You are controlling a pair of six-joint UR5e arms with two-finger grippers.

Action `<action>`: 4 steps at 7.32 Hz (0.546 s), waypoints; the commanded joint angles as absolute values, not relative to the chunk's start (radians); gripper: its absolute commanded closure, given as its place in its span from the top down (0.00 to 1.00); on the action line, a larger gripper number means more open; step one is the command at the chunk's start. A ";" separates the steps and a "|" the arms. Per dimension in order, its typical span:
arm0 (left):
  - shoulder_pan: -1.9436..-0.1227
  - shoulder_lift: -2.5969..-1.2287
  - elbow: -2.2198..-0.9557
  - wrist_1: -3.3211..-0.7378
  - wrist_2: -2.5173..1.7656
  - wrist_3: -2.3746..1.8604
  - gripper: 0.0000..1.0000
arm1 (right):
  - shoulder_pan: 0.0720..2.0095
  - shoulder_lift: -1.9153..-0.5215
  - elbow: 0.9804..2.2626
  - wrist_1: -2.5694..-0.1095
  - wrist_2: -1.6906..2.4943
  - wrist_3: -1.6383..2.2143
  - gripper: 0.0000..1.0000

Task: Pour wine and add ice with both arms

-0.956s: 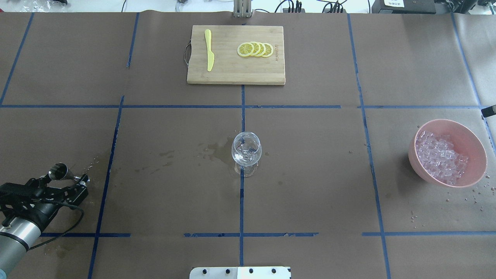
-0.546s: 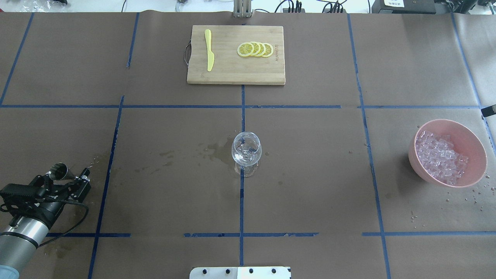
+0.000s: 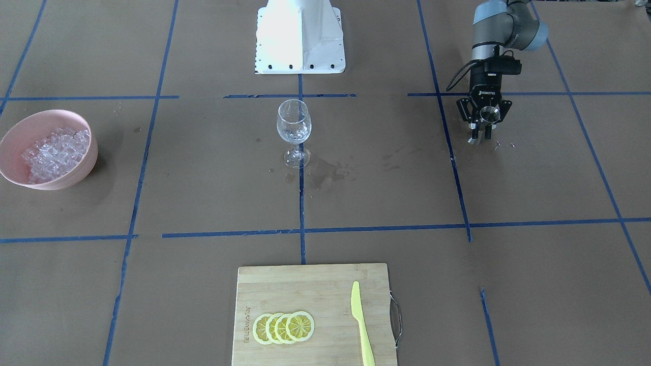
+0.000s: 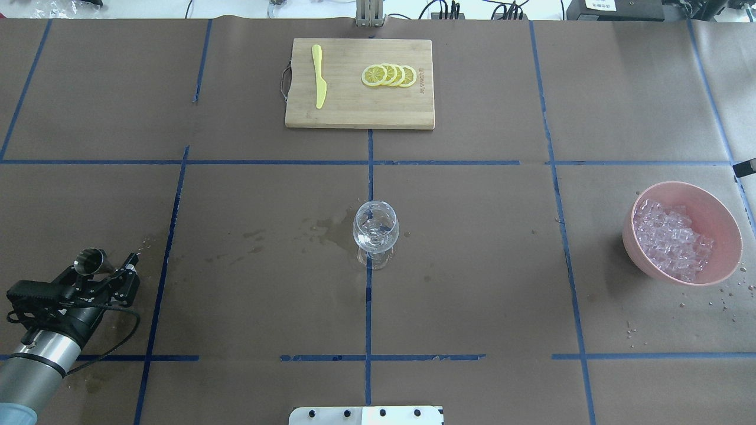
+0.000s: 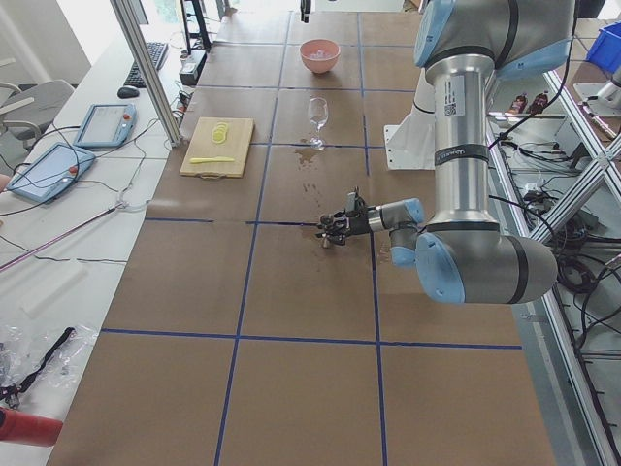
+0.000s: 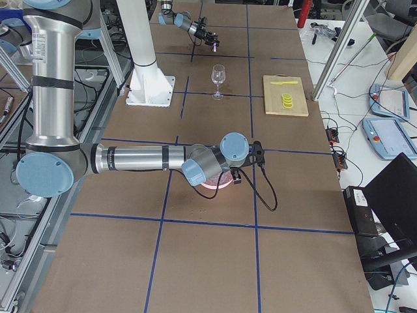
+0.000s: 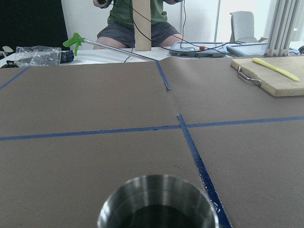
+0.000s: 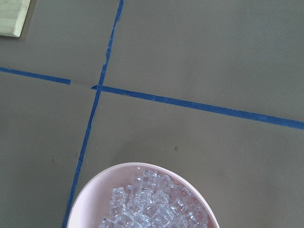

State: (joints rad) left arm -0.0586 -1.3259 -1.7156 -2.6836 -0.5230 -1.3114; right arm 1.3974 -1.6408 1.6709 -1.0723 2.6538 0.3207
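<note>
My left gripper (image 4: 129,271) is low at the table's near left and closing on a steel jigger (image 4: 88,261). It also shows in the front view (image 3: 480,137), and the jigger's rim fills the bottom of the left wrist view (image 7: 159,202). The clear wine glass (image 4: 375,230) stands upright at the centre with a little clear liquid in it. Dark wet patches of wine (image 4: 331,227) lie on the paper beside the glass. The ice (image 4: 670,239) is heaped in a pink bowl (image 4: 711,200) at the right. My right gripper (image 6: 236,175) hovers beside the bowl; I cannot tell whether it is open or shut.
A bamboo cutting board (image 4: 354,112) at the far centre carries lemon slices (image 4: 390,75) and a yellow knife (image 4: 319,77). The white pedestal (image 3: 300,35) stands at the near centre edge. Water drops (image 4: 723,298) dot the paper near the bowl.
My left arm has shifted slightly forward and turned a little, with the gripper now closing on the jigger. The glass, bowl and board have not moved.
</note>
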 commanded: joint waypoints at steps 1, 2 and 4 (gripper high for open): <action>-0.066 -1.315 -1.718 -2.686 -0.523 -1.316 0.00 | 1.397 -1.635 1.674 -1.072 2.654 0.319 1.00; -0.069 -1.313 -1.718 -2.704 -0.522 -1.316 0.00 | 1.397 -1.634 1.674 -1.072 2.654 0.321 1.00; -0.071 -1.313 -1.724 -2.737 -0.520 -1.315 0.00 | 1.397 -1.634 1.674 -1.072 2.652 0.321 1.00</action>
State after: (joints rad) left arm -0.0695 -1.3132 -1.7215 -2.7236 -0.5213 -1.3157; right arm 1.3975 -1.6342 1.6734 -1.0723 2.6534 0.3205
